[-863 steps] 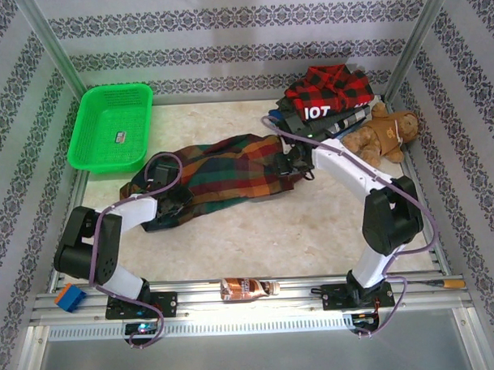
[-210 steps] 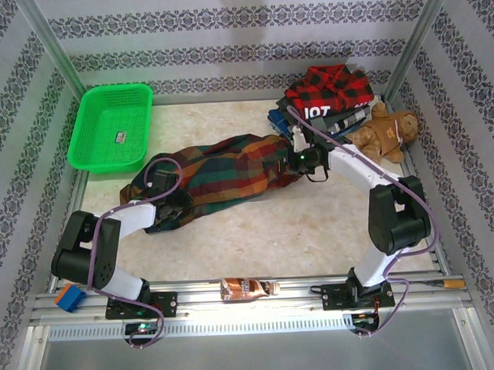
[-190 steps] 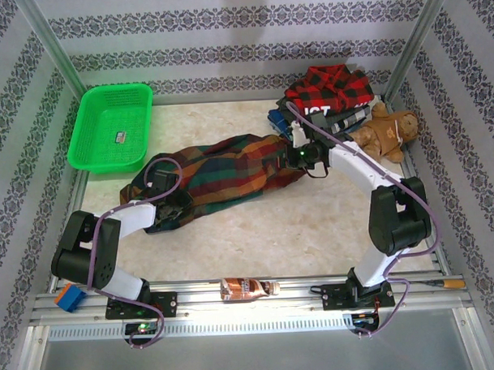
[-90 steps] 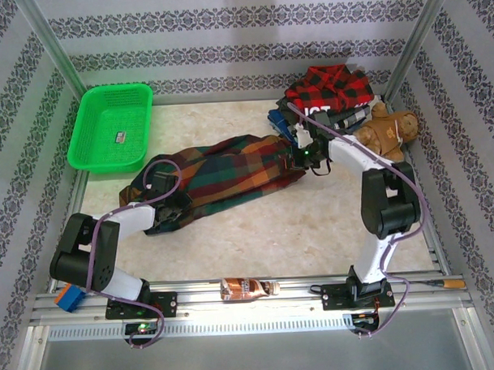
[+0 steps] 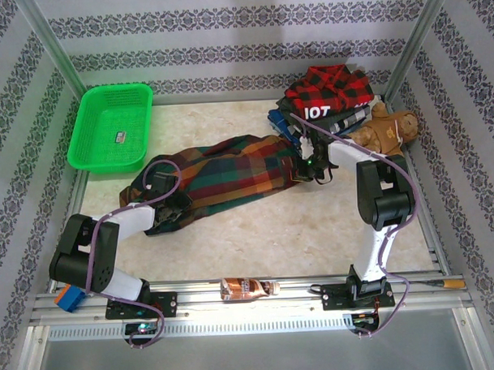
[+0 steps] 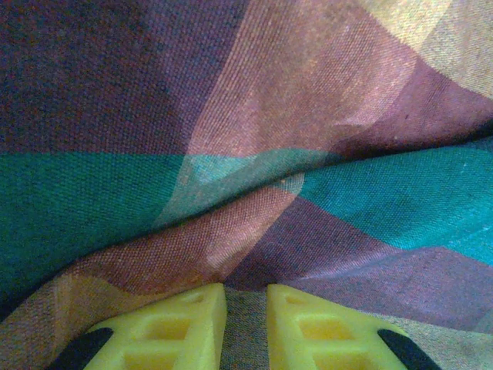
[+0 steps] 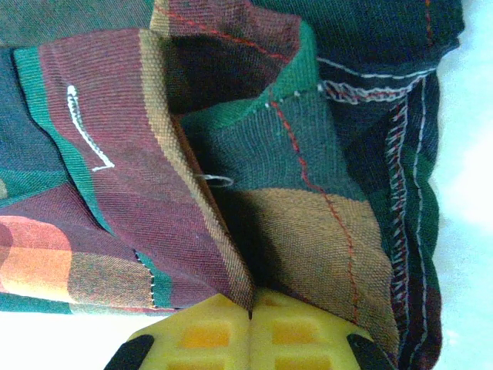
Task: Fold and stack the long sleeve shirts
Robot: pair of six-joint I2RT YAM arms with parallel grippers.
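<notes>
One clamped on plaid shirt (image 5: 222, 174): right gripper (image 7: 250, 314); left gripper part open on it; long axis near-left to far-right.

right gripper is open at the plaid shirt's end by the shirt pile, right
Not open: the right wrist view shows the right gripper shut, pinching a fold of the plaid shirt. It is at the end by the shirt pile.
</notes>
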